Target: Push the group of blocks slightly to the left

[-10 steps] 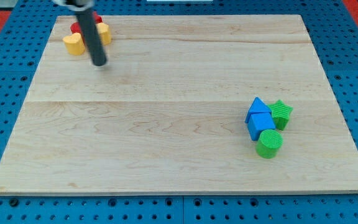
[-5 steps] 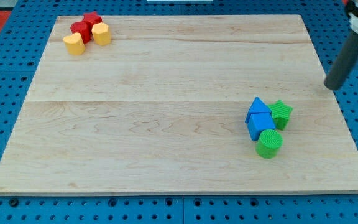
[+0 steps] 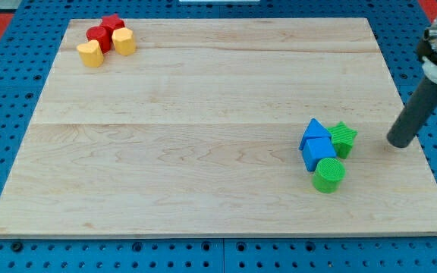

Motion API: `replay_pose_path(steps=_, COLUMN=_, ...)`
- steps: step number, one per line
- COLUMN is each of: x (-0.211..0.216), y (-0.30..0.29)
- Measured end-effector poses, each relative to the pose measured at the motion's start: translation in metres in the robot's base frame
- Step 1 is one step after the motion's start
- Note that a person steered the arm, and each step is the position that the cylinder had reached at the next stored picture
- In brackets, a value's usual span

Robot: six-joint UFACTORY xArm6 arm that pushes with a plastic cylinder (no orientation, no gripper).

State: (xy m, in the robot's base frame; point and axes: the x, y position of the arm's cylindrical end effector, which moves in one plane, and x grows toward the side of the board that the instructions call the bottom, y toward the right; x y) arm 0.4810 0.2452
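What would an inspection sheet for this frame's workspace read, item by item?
Surface: wooden board, level, unmarked.
Job's things: blue triangular block, blue cube, green star block and green cylinder clustered at the view's lower right.
Clutter: red blocks and yellow blocks at the view's top left.
Grippers: none; my tip is right of the green star block, apart from it.
Cables: nothing seen.
Surroundings: blue perforated base.

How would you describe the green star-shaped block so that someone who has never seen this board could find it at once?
Start at the wooden board and go to the cluster of four blocks near its lower right. The green star block sits on that cluster's right side, touching the blue blocks. Unlike the green cylinder below it, it has points, and it lies nearest my tip.
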Motion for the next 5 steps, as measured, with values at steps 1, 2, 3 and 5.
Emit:
replay_pose_path(steps=1, x=0.001, y=-0.018)
replay_pose_path(steps=2, x=0.002, y=-0.038)
replay_pose_path(steps=3, x=0.002, y=-0.077)
replay_pose_path(steps=5, x=0.001, y=-0.158)
